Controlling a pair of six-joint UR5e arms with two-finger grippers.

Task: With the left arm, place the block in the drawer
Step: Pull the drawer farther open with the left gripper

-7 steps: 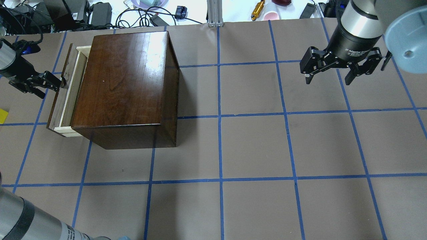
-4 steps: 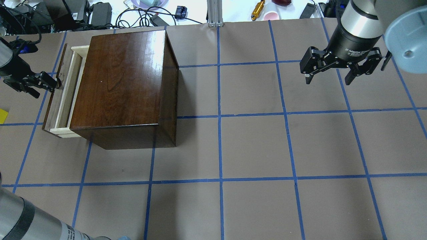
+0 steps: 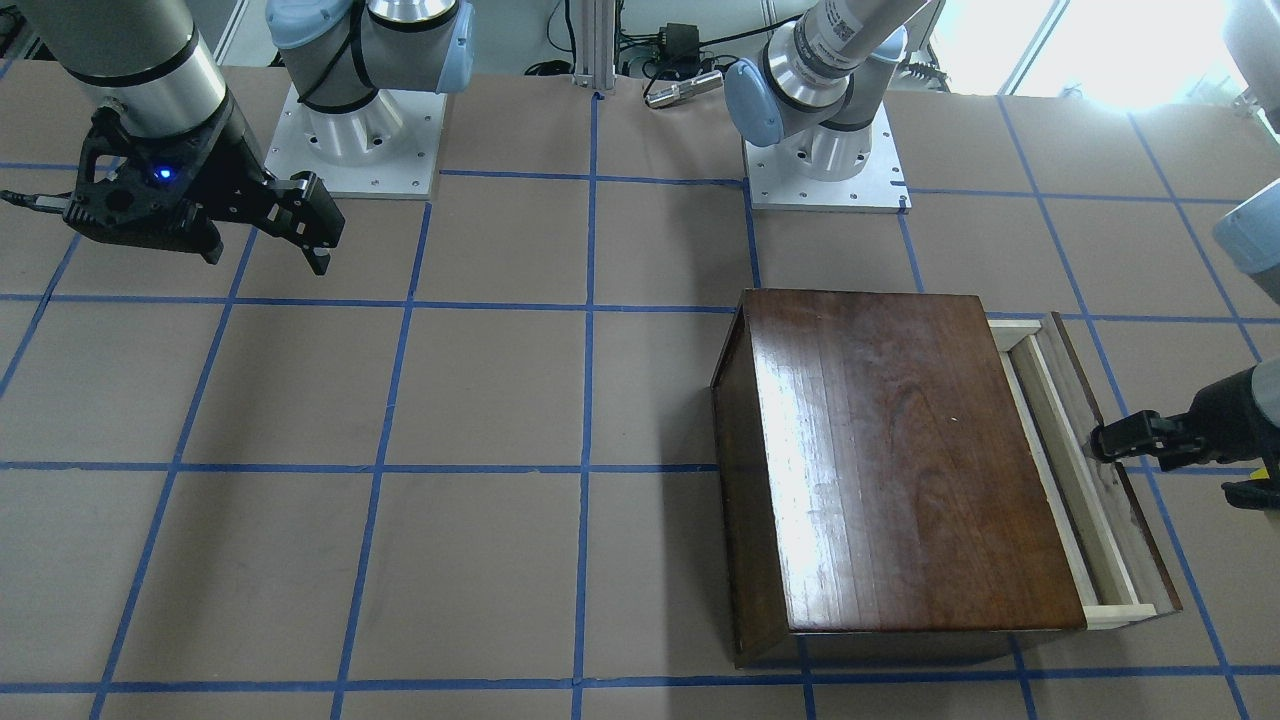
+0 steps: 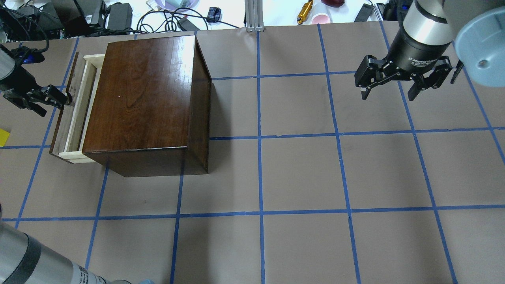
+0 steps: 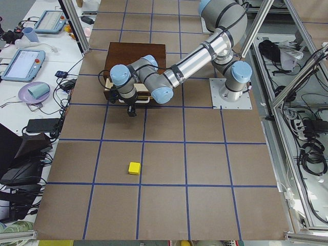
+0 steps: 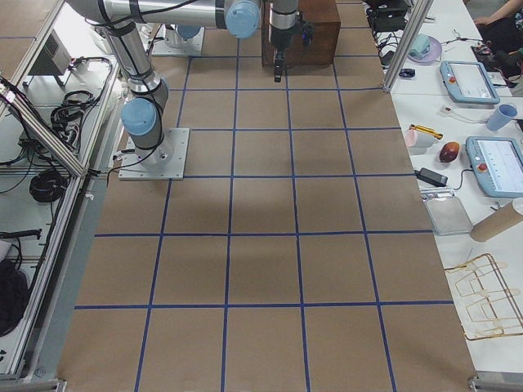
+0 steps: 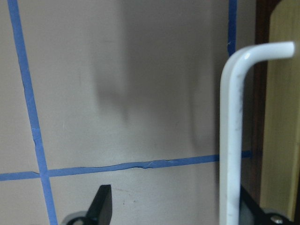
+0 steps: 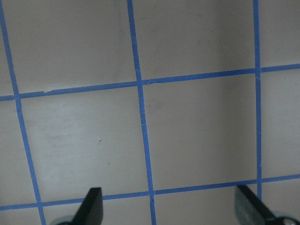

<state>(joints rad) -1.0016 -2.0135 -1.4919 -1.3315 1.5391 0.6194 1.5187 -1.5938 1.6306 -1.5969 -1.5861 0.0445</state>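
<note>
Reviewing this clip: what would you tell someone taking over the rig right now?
Left gripper: open, one finger on either side of the drawer's white handle.
Right gripper: open, empty, above the table.
Drawer: partly out of the box.
Block: on the table, apart from the box, not gripped.
Done: drawer part open.
Left: probably widen it, then pick the block with the left arm and put it in.

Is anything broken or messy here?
Nothing looks broken or spilled. The drawer sticks partly out of the box, with the left gripper at its white handle. The yellow block sits alone on the table, well away from the box, not yet put in.
</note>
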